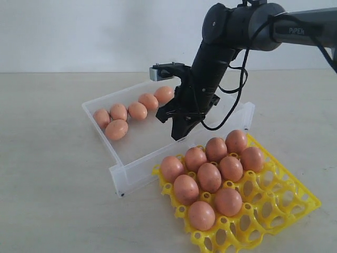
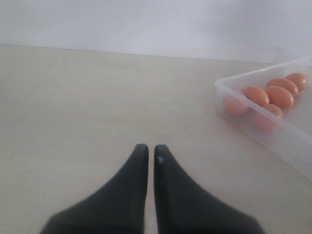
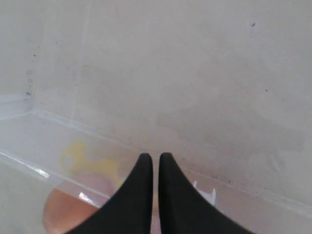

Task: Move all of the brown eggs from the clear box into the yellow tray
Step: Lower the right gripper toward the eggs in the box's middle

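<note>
Brown egg (image 3: pixel 68 214) (blurred) behind black fingers (image 3: pixel 136 195)

exterior angled down, 2 wrist views low (all share clear box (image 1: pixel 131 173))

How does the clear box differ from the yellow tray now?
The clear box is see-through with solid low walls; the yellow tray is an opaque lattice of cups. Brown eggs lie loose in the box but sit one per cup in the tray. The box holds fewer than the tray. Both rest on the table.
</note>
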